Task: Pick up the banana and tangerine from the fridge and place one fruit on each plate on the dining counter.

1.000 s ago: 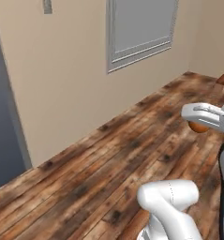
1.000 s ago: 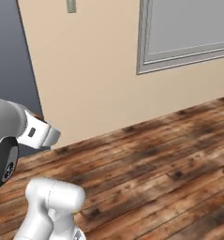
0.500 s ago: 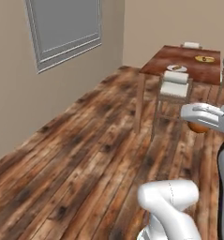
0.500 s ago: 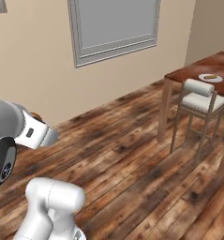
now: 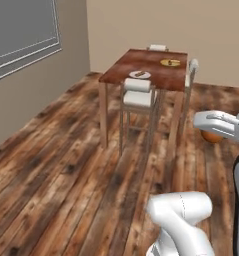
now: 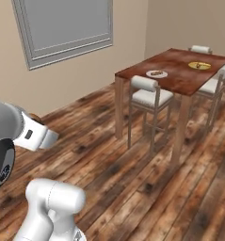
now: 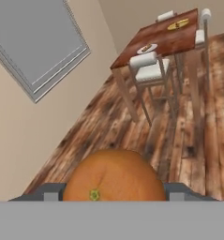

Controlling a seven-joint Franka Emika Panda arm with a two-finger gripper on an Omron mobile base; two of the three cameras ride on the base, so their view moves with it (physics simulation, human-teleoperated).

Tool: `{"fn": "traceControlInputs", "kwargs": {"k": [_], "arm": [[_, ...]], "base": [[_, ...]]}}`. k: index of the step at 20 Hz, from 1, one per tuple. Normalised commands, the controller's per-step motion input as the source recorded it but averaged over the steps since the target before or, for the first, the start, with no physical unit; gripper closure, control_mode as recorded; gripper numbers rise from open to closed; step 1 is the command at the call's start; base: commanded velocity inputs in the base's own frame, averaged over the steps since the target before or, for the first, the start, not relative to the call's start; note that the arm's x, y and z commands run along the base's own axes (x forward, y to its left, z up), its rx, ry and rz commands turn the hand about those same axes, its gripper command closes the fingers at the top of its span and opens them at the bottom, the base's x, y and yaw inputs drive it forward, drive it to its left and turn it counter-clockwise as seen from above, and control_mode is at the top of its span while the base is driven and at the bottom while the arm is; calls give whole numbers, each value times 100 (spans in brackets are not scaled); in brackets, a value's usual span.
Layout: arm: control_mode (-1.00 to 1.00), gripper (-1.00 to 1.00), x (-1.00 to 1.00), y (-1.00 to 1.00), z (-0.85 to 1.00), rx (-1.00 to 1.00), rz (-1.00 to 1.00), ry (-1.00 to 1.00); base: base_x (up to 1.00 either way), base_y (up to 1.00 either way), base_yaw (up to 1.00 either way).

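The tangerine [image 7: 114, 176] sits between the gripper's [image 7: 108, 193] two dark fingertips, one grey tip [image 7: 50, 192] at each side of the fruit, so the jaws stand fairly wide and are clamped on the orange ball itself; its small green stem scar faces the hand camera. In the left base view the same tangerine [image 5: 212, 136] peeks out as an orange curve under the white hand, carried well above the floor. No brand, label or readable writing shows on the fruit, the hand or the furniture. Well apart from the gripper, across open floor, stands the dining counter [image 5: 161, 75], a reddish-brown glossy wooden table on wooden legs. On its near part lies the white plate [image 5: 139, 75] with a small brown item on it, too small to make out, and farther back toward the other end lies the yellow plate [image 5: 170, 63], also with something small and dark on it. A white-cushioned chair [image 5: 138, 98] is tucked against the near side of the table, just below the white plate, and another white chair back [image 5: 193, 65] shows at the right edge of the table. The wooden plank floor [image 5: 61, 170] spreads between the robot and the table, and a grey framed window panel [image 6: 67, 28] hangs on the beige wall to the left.
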Motion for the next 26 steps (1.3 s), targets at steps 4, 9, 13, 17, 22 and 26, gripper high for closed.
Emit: {"fn": "traceControlInputs", "kwargs": {"k": [4, 9, 13, 17, 22, 26], "arm": [[100, 100, 0, 0, 0, 0, 0, 0], [100, 100, 0, 0, 0, 0, 0, 0], [100, 100, 0, 0, 0, 0, 0, 0], [100, 100, 0, 0, 0, 0, 0, 0], [100, 100, 0, 0, 0, 0, 0, 0], [100, 100, 0, 0, 0, 0, 0, 0]], "base": [[87, -67, -16], [100, -41, -11], [100, -12, -13], [100, 10, -24], [99, 49, -33], [85, 76, -33]]}}
